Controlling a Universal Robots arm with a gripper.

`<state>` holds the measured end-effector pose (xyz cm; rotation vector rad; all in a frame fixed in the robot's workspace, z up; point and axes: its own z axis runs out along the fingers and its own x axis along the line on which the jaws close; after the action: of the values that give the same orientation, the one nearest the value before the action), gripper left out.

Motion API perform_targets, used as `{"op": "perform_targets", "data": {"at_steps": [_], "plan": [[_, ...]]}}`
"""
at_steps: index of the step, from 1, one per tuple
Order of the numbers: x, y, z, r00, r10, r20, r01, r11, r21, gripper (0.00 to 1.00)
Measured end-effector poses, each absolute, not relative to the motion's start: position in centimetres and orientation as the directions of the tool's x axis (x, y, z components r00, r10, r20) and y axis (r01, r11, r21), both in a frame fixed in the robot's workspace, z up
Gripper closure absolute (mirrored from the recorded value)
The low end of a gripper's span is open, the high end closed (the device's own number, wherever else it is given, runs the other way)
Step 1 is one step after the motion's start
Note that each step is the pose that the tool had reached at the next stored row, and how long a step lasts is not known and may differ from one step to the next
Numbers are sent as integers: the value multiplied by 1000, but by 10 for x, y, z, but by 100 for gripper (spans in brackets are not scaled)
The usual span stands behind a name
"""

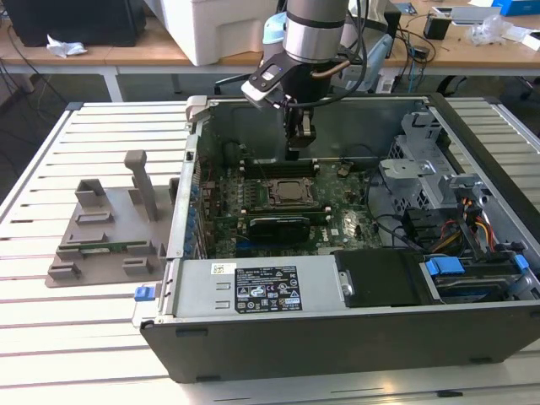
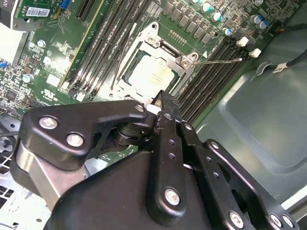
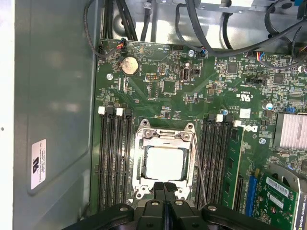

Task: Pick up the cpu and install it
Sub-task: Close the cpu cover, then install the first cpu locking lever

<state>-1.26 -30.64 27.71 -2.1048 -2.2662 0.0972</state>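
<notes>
The cpu (image 2: 148, 76) (image 3: 165, 163), a pale silver square, lies flat inside the metal socket frame (image 3: 141, 158) on the green motherboard (image 1: 337, 226). My gripper (image 1: 299, 142) hangs inside the open computer case, just above the socket (image 1: 287, 192). Both wrist views show the black fingers (image 3: 158, 191) (image 2: 165, 103) pressed together with nothing between them. They do not touch the cpu. The thin socket lever (image 2: 220, 60) sticks out beside the frame.
Black memory slots (image 3: 115, 163) flank the socket on both sides. A black finned card (image 1: 283, 224) lies in front of it. The case walls (image 1: 337, 325), the drive cage (image 1: 422, 169) and cables (image 1: 468, 219) surround the board. A grey plastic tray (image 1: 105, 232) sits at the exterior view's left.
</notes>
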Motion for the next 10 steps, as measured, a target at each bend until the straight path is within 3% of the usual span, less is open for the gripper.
{"op": "perform_targets", "data": {"at_steps": [7, 10], "plan": [[-13, -306, 277, -74, 997, -8, 994, 74, -78, 89], [-13, -306, 277, -137, 991, -8, 988, 136, -78, 89]]}}
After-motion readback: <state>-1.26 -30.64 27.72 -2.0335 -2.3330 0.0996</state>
